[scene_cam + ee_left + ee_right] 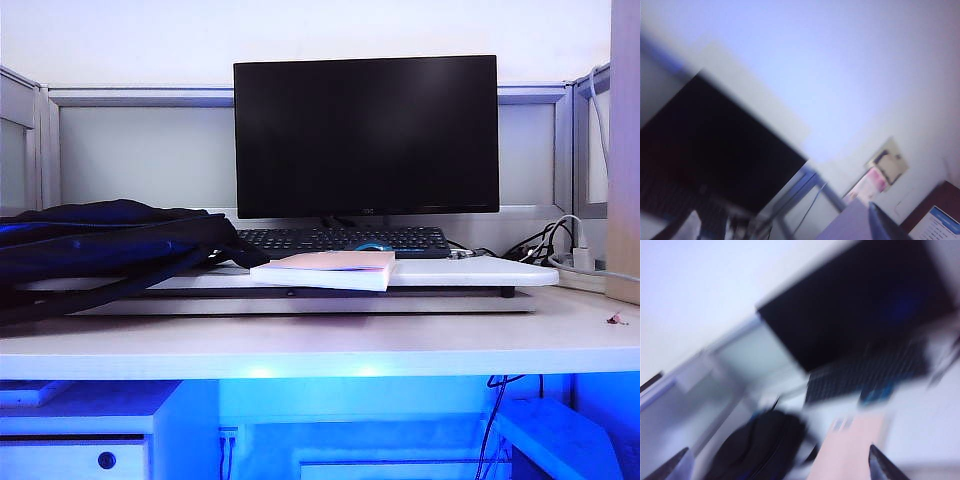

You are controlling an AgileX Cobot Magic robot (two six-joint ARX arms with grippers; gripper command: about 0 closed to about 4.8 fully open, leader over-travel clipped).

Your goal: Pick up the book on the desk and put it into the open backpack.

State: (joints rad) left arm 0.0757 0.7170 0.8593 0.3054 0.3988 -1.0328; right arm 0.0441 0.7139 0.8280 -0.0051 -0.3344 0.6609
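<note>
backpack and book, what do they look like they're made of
The backpack looks like soft dark matte fabric: it slumps in folds, with straps hanging over the raised board. The book looks like paper with a smooth pale pink cover, probably thin card; its white page edges show along the front.

- We see the book (325, 269) lying flat and closed, its pale pink cover facing up and its white page edges turned toward us. It rests on a thin raised white board, with its near corner jutting past that board's front edge. In the blurred right wrist view it shows as a pale pink slab (850, 450).
- We see the backpack (110, 245), soft and dark navy-black, slumped on its side on the left, its tip just beside the book's left end. Whether it is open we cannot tell.
- We see the desk (320, 345), a wide white tabletop with a thick front edge, below both.
</note>
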